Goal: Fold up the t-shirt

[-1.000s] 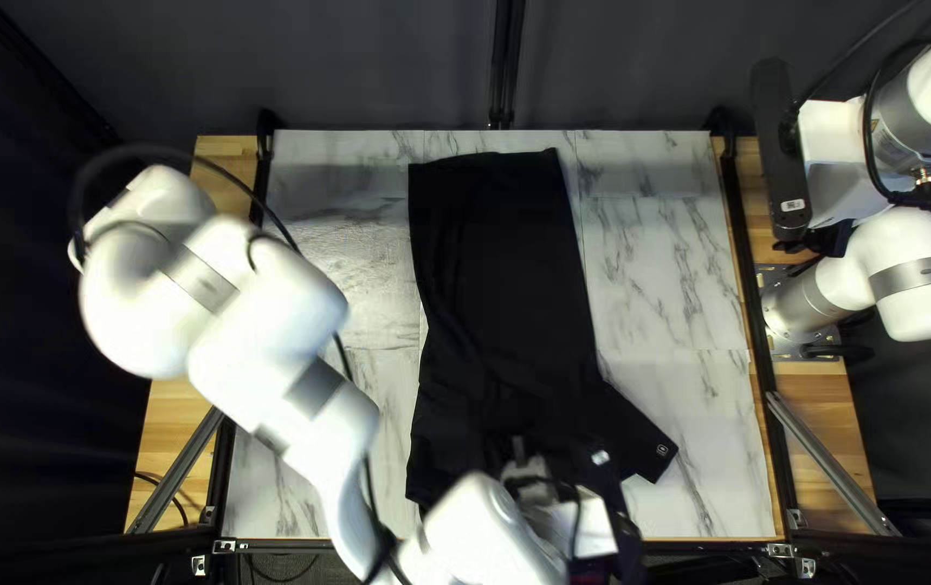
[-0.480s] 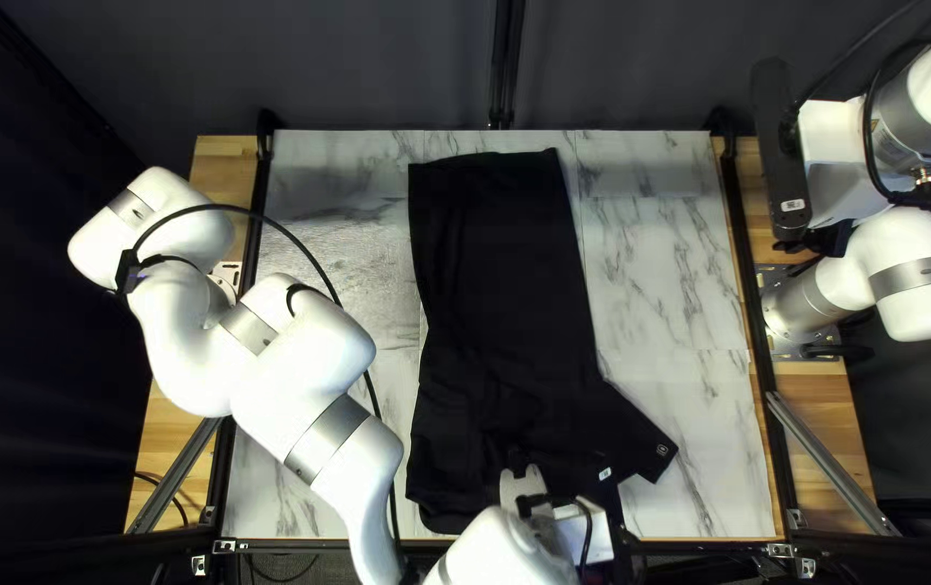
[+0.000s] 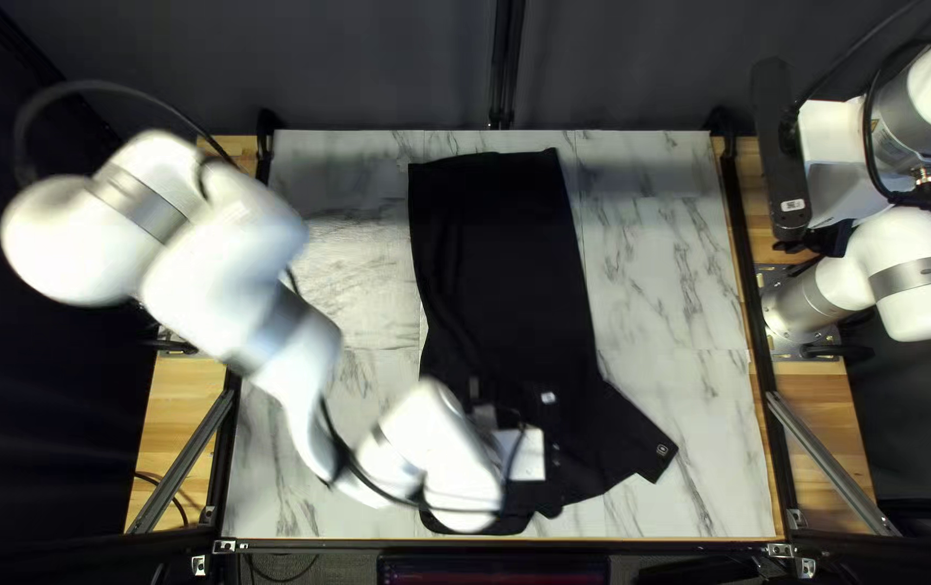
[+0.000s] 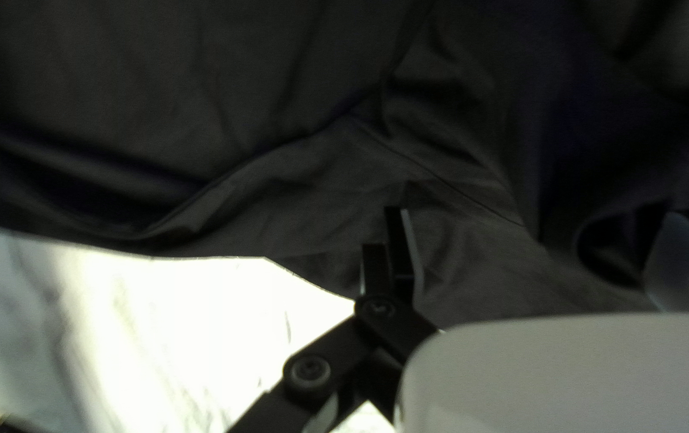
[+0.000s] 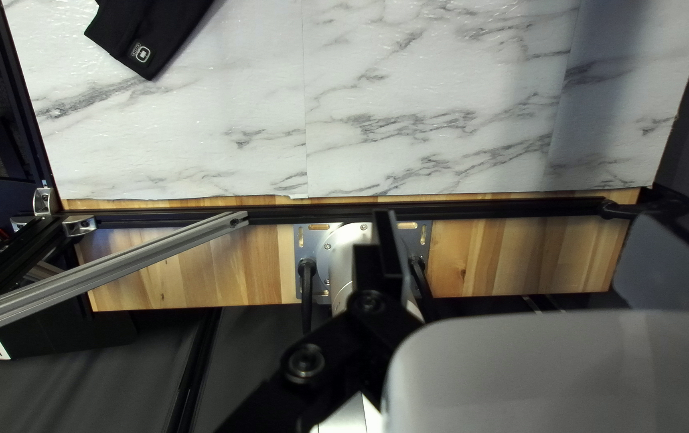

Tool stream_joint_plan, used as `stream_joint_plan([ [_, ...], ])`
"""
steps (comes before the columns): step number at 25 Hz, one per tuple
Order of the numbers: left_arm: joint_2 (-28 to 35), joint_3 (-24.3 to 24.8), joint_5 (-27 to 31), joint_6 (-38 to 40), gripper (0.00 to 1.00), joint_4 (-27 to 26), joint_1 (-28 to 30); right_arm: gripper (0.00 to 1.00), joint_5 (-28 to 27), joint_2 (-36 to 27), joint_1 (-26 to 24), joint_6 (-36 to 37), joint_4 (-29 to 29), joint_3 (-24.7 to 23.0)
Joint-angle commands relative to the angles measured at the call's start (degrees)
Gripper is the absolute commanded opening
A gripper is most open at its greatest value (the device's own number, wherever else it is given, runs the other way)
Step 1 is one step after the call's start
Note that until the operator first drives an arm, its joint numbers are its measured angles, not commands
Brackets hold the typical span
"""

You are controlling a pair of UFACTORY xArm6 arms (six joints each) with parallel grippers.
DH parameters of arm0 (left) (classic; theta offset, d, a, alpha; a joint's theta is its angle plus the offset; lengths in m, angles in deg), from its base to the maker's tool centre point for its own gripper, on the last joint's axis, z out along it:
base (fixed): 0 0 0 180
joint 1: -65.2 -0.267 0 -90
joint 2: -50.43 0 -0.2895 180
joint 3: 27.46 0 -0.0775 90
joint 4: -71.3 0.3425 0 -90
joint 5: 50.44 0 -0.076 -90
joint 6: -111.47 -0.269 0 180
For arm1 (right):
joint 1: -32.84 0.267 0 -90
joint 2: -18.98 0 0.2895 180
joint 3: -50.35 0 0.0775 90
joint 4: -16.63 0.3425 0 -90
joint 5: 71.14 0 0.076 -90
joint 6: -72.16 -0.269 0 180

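Arm on left [image 3: 233, 276], based at table's left edge, reaches over the marbled tabletop [image 3: 661, 271] to the near part of the shirt. Left gripper [image 3: 476, 397] is over the t-shirt [image 3: 503, 260], at its near half. Can't tell how wide its jaws stand or whether they have hold of any cloth. Left wrist view: dark folds ahead of and under the gripper, seam [image 4: 441, 180] running ahead of it, wavy cloth edge beside it with bright tabletop past that.

T-shirt: black, mid-tabletop, long way running from near the far edge down to the near edge. Far part fairly flat, straight-sided; near part wider and rumpled, partly hidden by left arm and gripper. One sleeve [image 3: 639, 431] sticks out toward the right of the top left view, small light logo near its end.

Right of that: black rail [image 3: 753, 314], wood strip [image 3: 812, 406], metal brace [image 3: 829, 460]. Right gripper [image 3: 829, 238] is up above the right edge, well apart from the shirt; can't tell jaw spread, but it holds nothing. Right wrist view: arm base [image 5: 352, 248] under it.
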State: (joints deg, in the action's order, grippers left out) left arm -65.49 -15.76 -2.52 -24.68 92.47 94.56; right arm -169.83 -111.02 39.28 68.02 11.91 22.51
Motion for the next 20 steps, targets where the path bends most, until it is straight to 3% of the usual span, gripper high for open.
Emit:
stream_joint_plan([
  [1, 0.9, 0.7, -2.0, -1.3, 1.0, -1.0, -0.3, 1.0, 0.0, 0.0, 0.0, 0.0, 0.0, 0.0],
  [9, 1.1, 1.2, -2.2, -0.8, 1.0, -0.9, -0.2, 1.0, 0.0, 0.0, 0.0, 0.0, 0.0, 0.0],
  [12, 3.8, 6.7, -9.0, -2.6, 1.0, 0.6, -1.9, 1.0, 0.0, 0.0, 0.0, 0.0, 0.0, 0.0],
  [13, 6.1, 11.1, -13.9, -3.9, 1.0, 1.3, -3.4, 1.0, 0.0, 0.0, 0.0, 0.0, 0.0, 0.0],
  [16, 10.7, 18.2, -21.8, -6.1, 1.0, 1.8, -5.7, 1.0, 0.0, 0.0, 0.0, 0.0, 0.0, 0.0],
  [18, 11.8, 19.9, -24.6, -6.7, 1.0, 1.9, -5.9, 1.0, 0.0, 0.0, 0.0, 0.0, 0.0, 0.0],
  [20, 10.6, 18.6, -25.2, -7.9, 1.0, 1.0, -5.3, 1.0, 0.0, 0.0, 0.0, 0.0, 0.0, 0.0],
])
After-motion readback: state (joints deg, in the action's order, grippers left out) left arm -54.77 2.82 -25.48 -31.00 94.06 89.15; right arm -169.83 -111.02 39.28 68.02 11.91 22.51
